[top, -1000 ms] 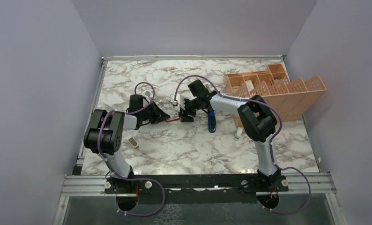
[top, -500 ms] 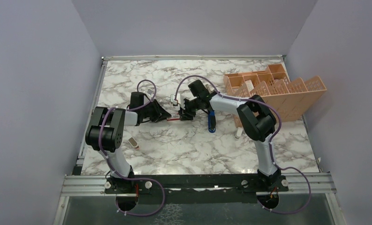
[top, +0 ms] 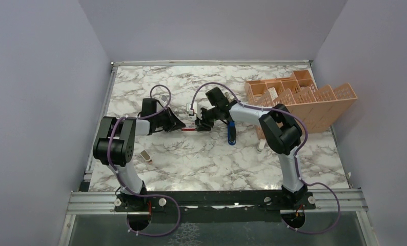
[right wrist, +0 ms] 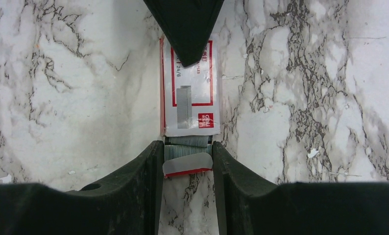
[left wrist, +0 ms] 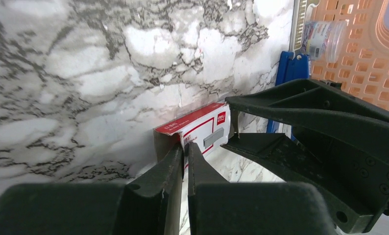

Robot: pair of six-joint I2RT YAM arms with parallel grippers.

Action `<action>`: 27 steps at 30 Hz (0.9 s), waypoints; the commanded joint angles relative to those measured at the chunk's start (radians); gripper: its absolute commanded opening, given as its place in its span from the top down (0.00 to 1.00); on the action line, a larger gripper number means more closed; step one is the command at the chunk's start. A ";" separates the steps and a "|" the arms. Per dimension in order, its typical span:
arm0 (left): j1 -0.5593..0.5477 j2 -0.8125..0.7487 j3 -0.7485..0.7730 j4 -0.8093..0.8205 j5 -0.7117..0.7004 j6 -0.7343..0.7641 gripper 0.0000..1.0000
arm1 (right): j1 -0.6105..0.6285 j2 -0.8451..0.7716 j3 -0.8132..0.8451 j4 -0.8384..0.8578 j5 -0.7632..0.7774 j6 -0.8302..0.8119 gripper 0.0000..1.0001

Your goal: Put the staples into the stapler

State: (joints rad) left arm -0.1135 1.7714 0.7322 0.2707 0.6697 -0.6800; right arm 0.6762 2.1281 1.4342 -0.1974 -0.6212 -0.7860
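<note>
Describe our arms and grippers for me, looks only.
The left arm and right arm have white links, bulky black joints and looping purple cables. The left gripper and right gripper are matte black, each with two tapered fingers; no markings show.

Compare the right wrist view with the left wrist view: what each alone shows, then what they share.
Right wrist only: the grey staples bared at the open end, pinched between the right gripper's fingers. Left wrist only: the blue stapler and the orange basket. Both: the red-and-white box on the marble table, one end clamped by the left gripper.
</note>
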 commanded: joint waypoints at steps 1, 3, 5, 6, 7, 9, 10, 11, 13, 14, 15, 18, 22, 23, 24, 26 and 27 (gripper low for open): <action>0.041 -0.004 0.043 -0.030 0.027 0.082 0.93 | 0.005 0.006 -0.042 0.027 0.067 0.012 0.61; 0.060 0.012 0.052 -0.012 0.075 0.091 0.94 | 0.005 -0.003 -0.055 0.045 0.065 0.022 0.61; 0.085 0.040 0.064 0.009 0.125 0.094 0.94 | 0.005 -0.012 -0.066 0.072 0.067 0.033 0.62; 0.095 0.052 0.070 0.018 0.145 0.094 0.94 | 0.006 -0.015 -0.075 0.087 0.068 0.038 0.62; 0.102 0.064 0.077 0.026 0.161 0.094 0.94 | 0.005 -0.018 -0.081 0.104 0.072 0.042 0.63; 0.104 0.084 0.096 0.028 0.182 0.103 0.94 | 0.006 -0.016 -0.086 0.122 0.078 0.047 0.65; 0.126 0.093 0.108 0.027 0.187 0.105 0.94 | 0.006 -0.015 -0.086 0.131 0.084 0.050 0.65; 0.142 0.100 0.117 0.027 0.196 0.107 0.94 | 0.005 -0.012 -0.086 0.139 0.090 0.052 0.65; 0.170 0.109 0.133 0.027 0.215 0.109 0.95 | 0.005 -0.010 -0.087 0.146 0.099 0.055 0.66; 0.181 0.111 0.138 0.030 0.225 0.109 0.97 | 0.004 -0.009 -0.087 0.147 0.102 0.056 0.66; 0.188 0.112 0.143 0.034 0.233 0.111 0.99 | 0.003 -0.010 -0.088 0.147 0.103 0.056 0.66; 0.190 0.115 0.148 0.035 0.244 0.129 1.00 | -0.002 -0.012 -0.091 0.152 0.105 0.058 0.66; 0.196 0.128 0.147 0.035 0.248 0.136 1.00 | -0.007 -0.016 -0.096 0.153 0.108 0.060 0.65; 0.197 0.128 0.146 0.035 0.254 0.134 0.97 | -0.007 -0.018 -0.100 0.155 0.109 0.060 0.65; 0.195 0.129 0.142 0.043 0.256 0.128 0.90 | -0.008 -0.019 -0.103 0.156 0.111 0.060 0.63; 0.184 0.128 0.134 0.049 0.256 0.123 0.78 | -0.009 -0.018 -0.106 0.158 0.116 0.063 0.61; 0.173 0.128 0.131 0.050 0.255 0.123 0.73 | -0.009 -0.016 -0.106 0.157 0.117 0.064 0.60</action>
State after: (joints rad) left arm 0.0772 1.8854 0.8619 0.2844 0.8810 -0.5709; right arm 0.6739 2.1109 1.3590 -0.0296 -0.5663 -0.7231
